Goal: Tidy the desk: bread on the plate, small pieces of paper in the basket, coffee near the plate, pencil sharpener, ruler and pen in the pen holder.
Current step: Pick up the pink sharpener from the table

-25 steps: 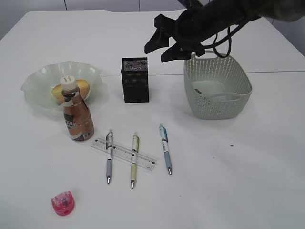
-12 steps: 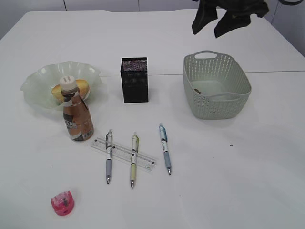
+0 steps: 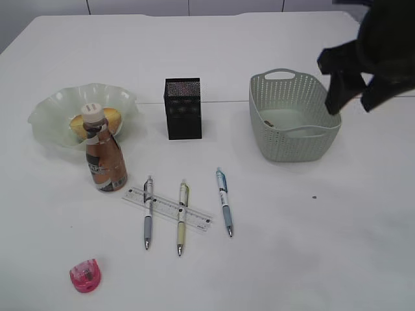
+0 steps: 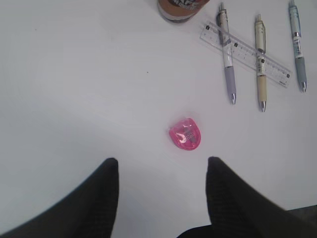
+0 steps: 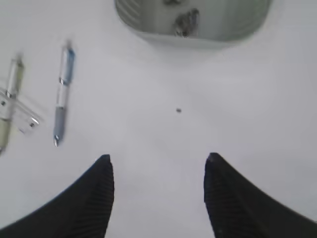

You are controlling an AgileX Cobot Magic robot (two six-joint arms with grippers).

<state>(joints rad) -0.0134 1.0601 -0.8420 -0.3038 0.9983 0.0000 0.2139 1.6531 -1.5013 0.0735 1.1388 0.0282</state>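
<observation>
Bread (image 3: 111,118) is lying on the plate (image 3: 48,110) at the left of the surface (image 3: 324,246), and the coffee (image 3: 105,155) is standing upright just in front of that plate. Paper (image 5: 185,21) is sitting inside the basket (image 3: 295,116). I am holding my right end effector (image 3: 353,97) in the air by the basket's right edge, its jaws spread wide and gripping nothing. I am hovering my left end effector (image 4: 162,166) short of the pink sharpener (image 4: 185,135), jaws likewise wide and empty, not touching it. Two pens (image 3: 148,210) are lying across the ruler (image 3: 170,208), and a third, blue pen (image 3: 224,201) is lying just right of it. The black holder (image 3: 183,108) is standing upright between plate and basket.
</observation>
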